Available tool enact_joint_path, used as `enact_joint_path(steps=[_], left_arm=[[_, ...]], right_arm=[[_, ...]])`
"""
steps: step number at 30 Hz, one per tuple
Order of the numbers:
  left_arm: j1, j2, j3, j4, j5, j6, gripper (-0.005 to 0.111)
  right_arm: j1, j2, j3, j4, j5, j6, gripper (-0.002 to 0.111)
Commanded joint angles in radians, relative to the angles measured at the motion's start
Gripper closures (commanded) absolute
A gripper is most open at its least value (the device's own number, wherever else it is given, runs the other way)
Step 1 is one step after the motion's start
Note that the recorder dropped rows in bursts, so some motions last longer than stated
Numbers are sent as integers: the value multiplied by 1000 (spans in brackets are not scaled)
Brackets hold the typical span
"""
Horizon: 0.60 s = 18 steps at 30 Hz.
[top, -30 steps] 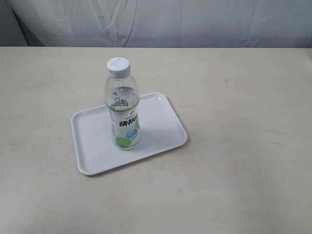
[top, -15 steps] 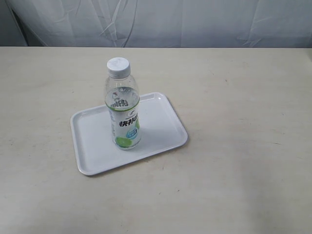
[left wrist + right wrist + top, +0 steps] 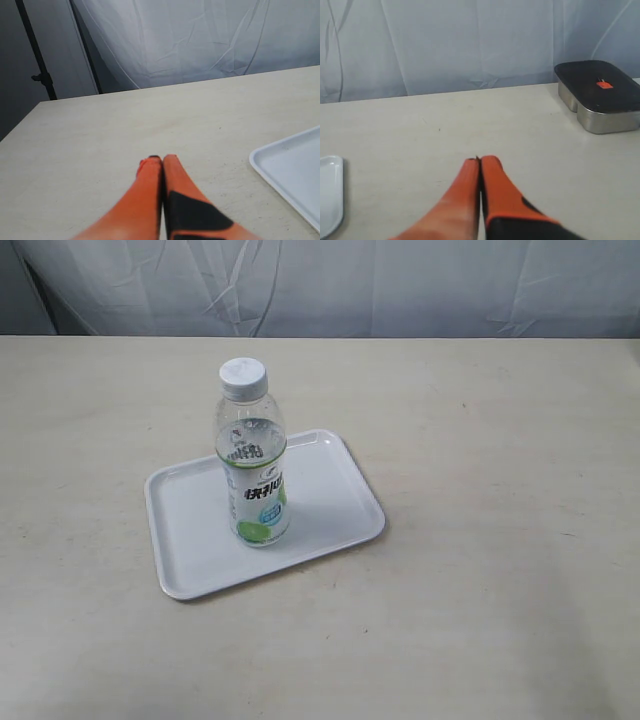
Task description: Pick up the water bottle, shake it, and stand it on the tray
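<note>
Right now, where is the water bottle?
In the exterior view the water bottle stands upright near the middle of the tray, left of centre on the table.

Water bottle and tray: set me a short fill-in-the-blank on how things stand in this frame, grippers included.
1. The water bottle is not lying down on the tray but standing ____.
2. Its screw cap is coloured ____.
3. The left gripper and the right gripper are both empty, with their jaws ____.

Missing words: upright; white; shut.
</note>
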Motion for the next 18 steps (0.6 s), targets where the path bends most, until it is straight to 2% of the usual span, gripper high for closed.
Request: enact_joint_path(steps=[1, 18], left_arm=[[0, -5, 2, -1, -7, -2, 106], [0, -5, 2, -1, -7, -2, 106]], right_arm=[[-6, -24, 75, -42, -89, 38, 106], [-6, -83, 253, -73, -137, 53, 106]])
